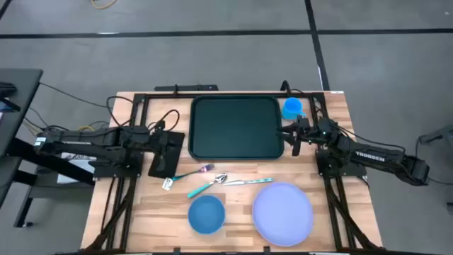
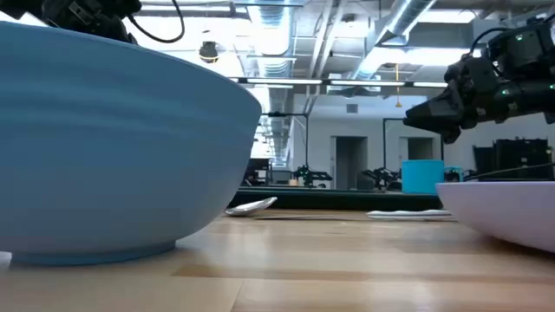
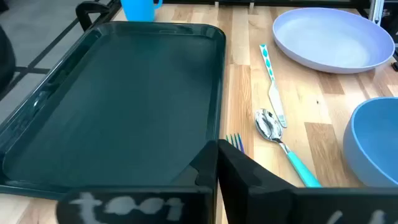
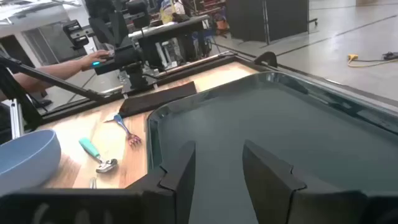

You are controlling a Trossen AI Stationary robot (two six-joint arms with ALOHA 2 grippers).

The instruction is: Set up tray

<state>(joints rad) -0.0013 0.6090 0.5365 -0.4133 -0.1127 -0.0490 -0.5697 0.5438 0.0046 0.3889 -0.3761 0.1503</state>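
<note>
The green tray [image 1: 237, 127] lies at the far middle of the table [image 1: 340, 205], with bare wood around it. The purple plate [image 1: 283, 212] and blue bowl [image 1: 207, 214] sit near. A blue cup [image 1: 292, 108] stands just right of the tray. The right gripper [image 1: 290, 134] hovers at the tray's right edge, fingers apart, holding nothing. The left gripper [image 1: 170, 145] waits left, fingers together.

1. One dark green tray [image 1: 236, 127].
2. One lavender plate [image 1: 283, 212].
3. One blue bowl [image 1: 207, 214].
4. One blue cup [image 1: 292, 108].
5. One fork [image 1: 192, 172], one spoon [image 1: 207, 185], one knife [image 1: 248, 182]: three utensils.
6. One flat black rectangular piece [image 1: 166, 154].
7. Two robot arms, each with one tool: left tool [image 1: 157, 134], right tool [image 1: 291, 137].
</note>
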